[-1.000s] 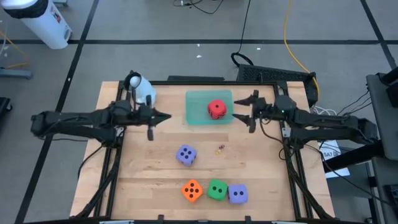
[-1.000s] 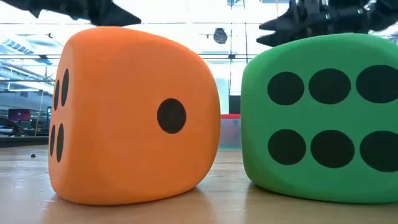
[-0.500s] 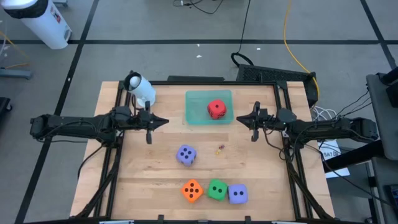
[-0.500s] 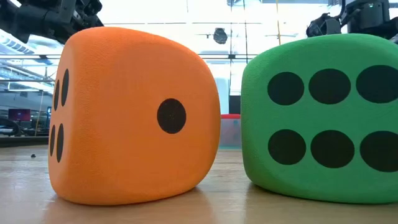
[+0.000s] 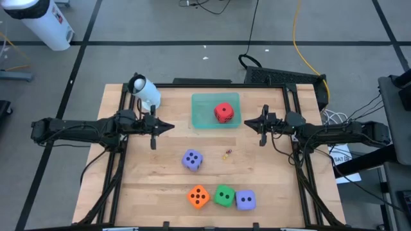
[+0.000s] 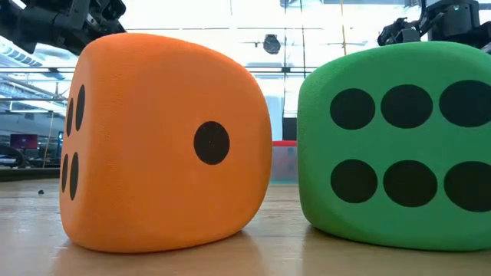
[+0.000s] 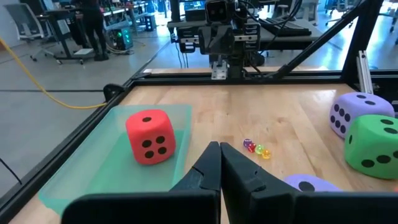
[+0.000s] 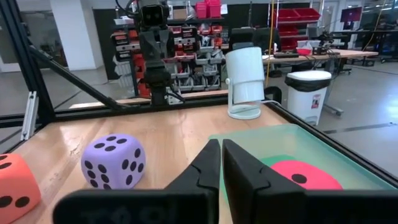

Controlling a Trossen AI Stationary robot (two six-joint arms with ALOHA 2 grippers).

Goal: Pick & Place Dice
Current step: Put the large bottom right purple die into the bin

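Hovering tools: my left tool [image 5: 168,126] and right tool [image 5: 249,122] hang over the bench [image 5: 270,186], fingers pressed together, gripping nothing.
Red die [image 5: 223,113]: in the teal tray [image 5: 204,108].
Purple die [image 5: 192,160]: mid-bench.
Front row: orange die [image 5: 198,196], green die [image 5: 223,196], second purple die [image 5: 245,200].

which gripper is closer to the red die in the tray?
Right. The right gripper sits just beside the teal tray holding the red die; the left gripper is farther off on the tray's opposite side.
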